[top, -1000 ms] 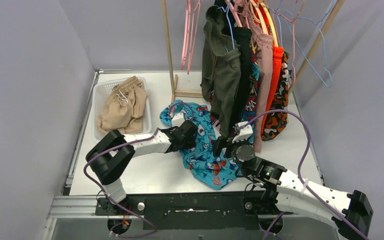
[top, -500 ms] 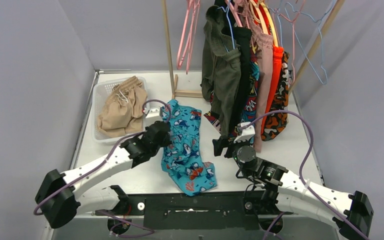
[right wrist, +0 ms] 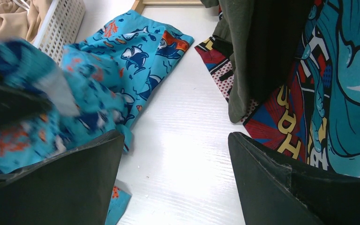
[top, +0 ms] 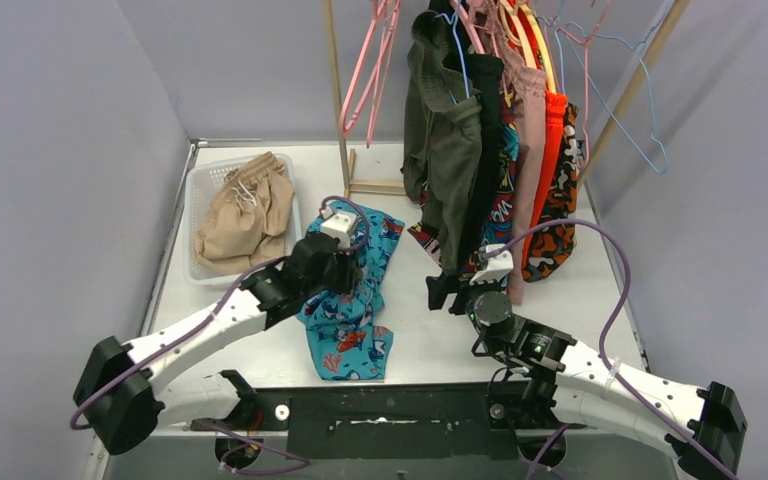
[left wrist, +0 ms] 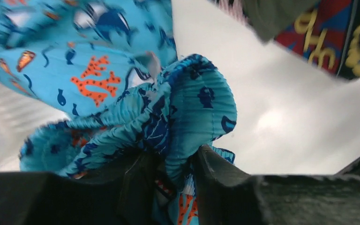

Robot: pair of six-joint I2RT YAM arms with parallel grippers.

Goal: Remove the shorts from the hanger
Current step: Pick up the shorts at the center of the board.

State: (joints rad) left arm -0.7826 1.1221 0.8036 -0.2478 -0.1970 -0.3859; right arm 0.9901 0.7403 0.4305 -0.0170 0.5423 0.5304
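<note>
Left pincer point(left wrist: 173, 173) is clamped on the teal shark-print shorts point(top: 345, 330) trailing down the surface point(top: 440, 340); your right pincer point(right wrist: 176, 140), wide and empty, sits nearer the olive shorts point(top: 450, 150) hanging just beyond.

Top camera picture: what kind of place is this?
Likely a robot test booth, not a home: a left arm and right arm bolted at a white table, plain grey walls closing it in, and shorts hung on a wooden rack.

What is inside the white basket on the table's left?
Tan shorts lie bunched in the white basket; anything beneath them, and most of its floor, is covered.
</note>
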